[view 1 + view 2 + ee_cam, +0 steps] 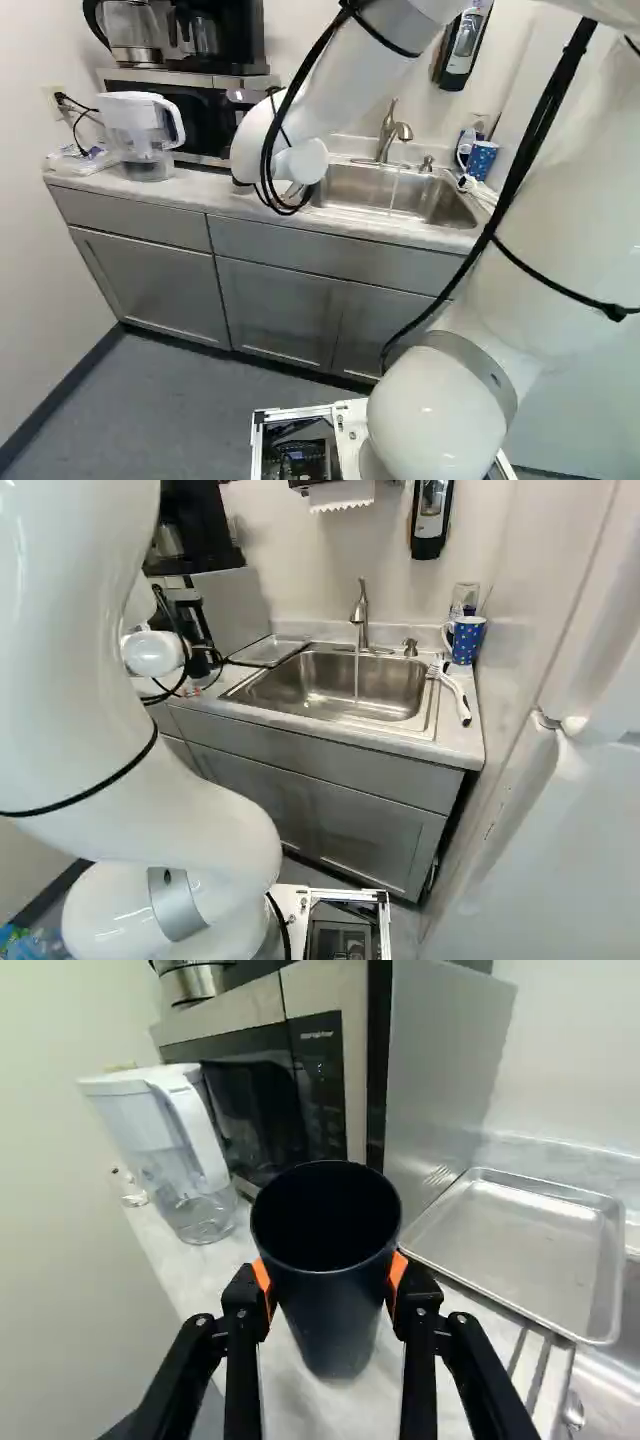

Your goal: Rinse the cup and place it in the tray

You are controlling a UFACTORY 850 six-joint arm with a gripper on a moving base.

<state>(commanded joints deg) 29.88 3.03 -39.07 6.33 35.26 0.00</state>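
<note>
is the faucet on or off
On: a thin stream of water runs from the faucet down into the sink.

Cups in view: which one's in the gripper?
The plain dark cup, clamped in the gripper. The other, a blue mug with white dots, stands on the counter beside the sink.

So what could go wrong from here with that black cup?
The gripper has the cup pinched between its two orange pads, so if it is wet it might slip down. The pitcher and microwave stand close by, and a careless swing could knock either. Water is running from the tap into the sink, so it could splash or be left on.
</note>
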